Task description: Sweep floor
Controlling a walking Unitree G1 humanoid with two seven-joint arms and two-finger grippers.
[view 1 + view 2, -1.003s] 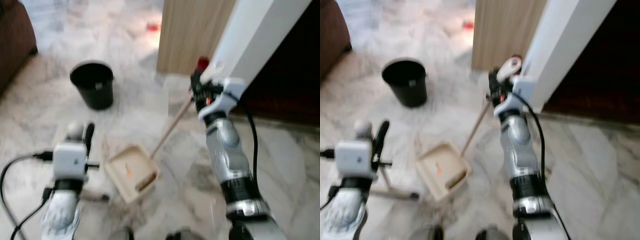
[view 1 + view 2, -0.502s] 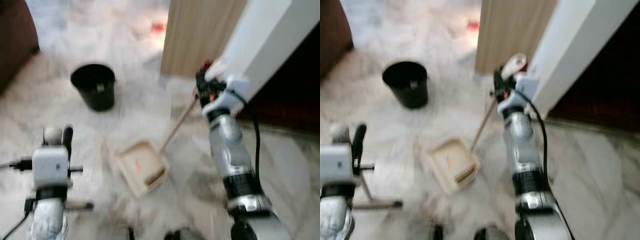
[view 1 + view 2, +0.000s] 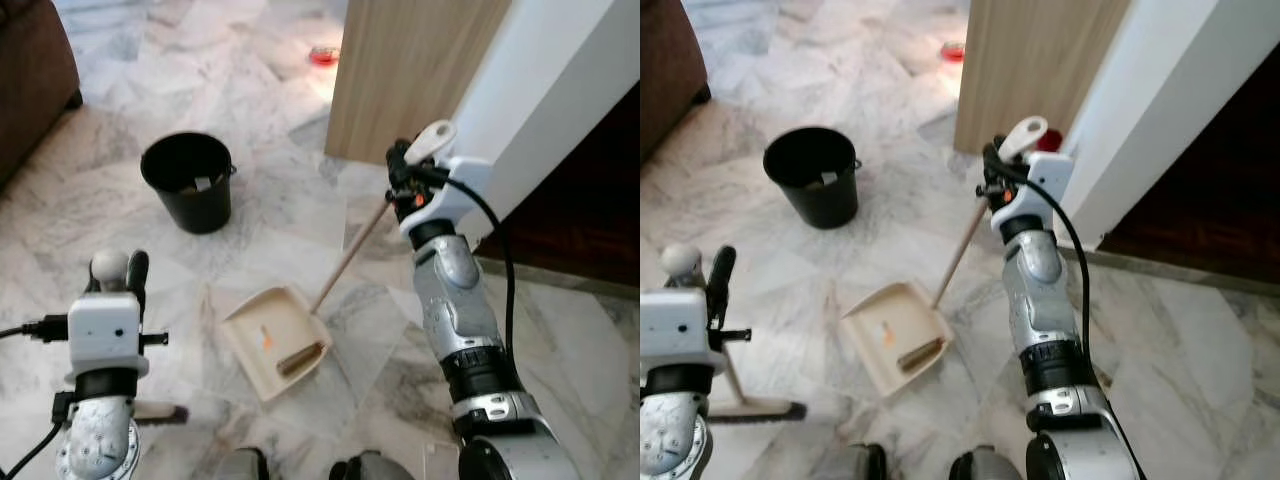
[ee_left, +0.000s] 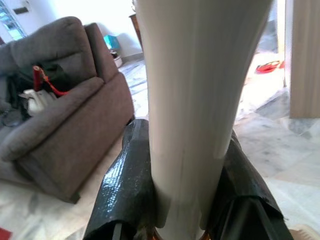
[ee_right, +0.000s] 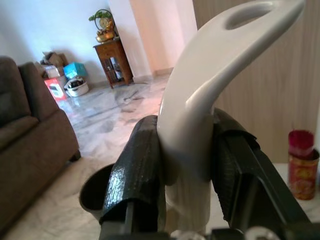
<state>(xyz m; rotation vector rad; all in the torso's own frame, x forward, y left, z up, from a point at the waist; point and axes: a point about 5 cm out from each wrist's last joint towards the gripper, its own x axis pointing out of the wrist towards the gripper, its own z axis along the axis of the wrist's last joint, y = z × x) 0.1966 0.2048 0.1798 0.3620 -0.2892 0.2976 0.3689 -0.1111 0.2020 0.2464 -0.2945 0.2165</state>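
Right claw (image 5: 186, 150) grips dustpan handle (image 5: 210, 90); pan below.

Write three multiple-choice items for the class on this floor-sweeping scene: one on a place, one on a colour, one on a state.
1. Where does the bucket stand?
A. On the marble floor, beyond the dustpan
B. On the sofa
C. Inside the dustpan

2. What colour is the bucket?
A. Red
B. Black
C. White

3. What is the state of the right end effector?
A. Open and hanging idle
B. Shut on a cloth
C. Shut on the dustpan handle

Answers:
1 A, it stands on the floor past the cream dustpan.
2 B, its wall and rim are black.
3 C, the right wrist view shows both black fingers pressed against the white grip.
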